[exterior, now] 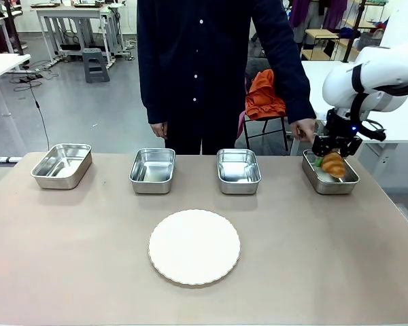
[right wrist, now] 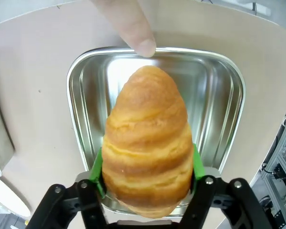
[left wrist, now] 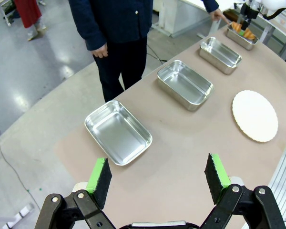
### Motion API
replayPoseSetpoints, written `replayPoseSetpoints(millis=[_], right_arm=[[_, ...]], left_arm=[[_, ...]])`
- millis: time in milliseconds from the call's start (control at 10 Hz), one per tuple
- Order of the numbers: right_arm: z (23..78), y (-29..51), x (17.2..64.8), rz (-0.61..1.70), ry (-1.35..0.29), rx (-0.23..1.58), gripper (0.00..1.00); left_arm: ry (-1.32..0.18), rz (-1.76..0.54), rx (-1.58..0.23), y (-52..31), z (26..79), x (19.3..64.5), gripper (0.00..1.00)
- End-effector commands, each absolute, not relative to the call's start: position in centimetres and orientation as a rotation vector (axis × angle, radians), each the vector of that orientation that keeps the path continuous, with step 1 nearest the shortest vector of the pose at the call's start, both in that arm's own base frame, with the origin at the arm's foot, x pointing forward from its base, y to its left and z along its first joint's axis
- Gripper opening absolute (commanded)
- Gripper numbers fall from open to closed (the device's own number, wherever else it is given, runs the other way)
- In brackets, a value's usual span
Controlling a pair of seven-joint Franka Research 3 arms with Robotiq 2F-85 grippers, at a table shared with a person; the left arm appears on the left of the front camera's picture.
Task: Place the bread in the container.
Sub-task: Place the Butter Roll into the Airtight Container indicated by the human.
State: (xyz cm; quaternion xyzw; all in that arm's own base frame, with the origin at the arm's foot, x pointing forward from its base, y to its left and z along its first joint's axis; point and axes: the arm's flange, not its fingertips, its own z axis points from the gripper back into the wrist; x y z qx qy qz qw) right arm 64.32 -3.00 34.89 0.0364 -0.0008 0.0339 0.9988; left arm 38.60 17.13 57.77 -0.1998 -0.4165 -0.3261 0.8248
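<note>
With the right gripper (right wrist: 147, 179) clamping the bread (right wrist: 148, 143) above the container (right wrist: 86, 81), lower it inside before releasing, avoiding the person's finger (right wrist: 133, 28).

White arm (exterior: 367, 75) with black, green-padded pincer (exterior: 334, 155).

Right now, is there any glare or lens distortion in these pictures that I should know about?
Left wrist view: wide-angle bending curves the table edge; glare on the floor. Right wrist view: croissant looms large in the right tool, bright reflections on the pan. Front view: evenly lit, sharp.
</note>
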Motion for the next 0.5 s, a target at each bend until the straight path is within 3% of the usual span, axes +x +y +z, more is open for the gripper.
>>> replayPoseSetpoints(millis=[0,400], right_arm=[[35.4,-3.2,64.2,0.069,-0.020,0.083,1.00],[36.5,-3.4,63.1,0.022,-0.038,0.095,1.00]], left_arm=[[-0.889,-0.697,-0.432,17.2,57.9,38.6,1.00],[-0.889,-0.697,-0.432,17.2,57.9,38.6,1.00]])
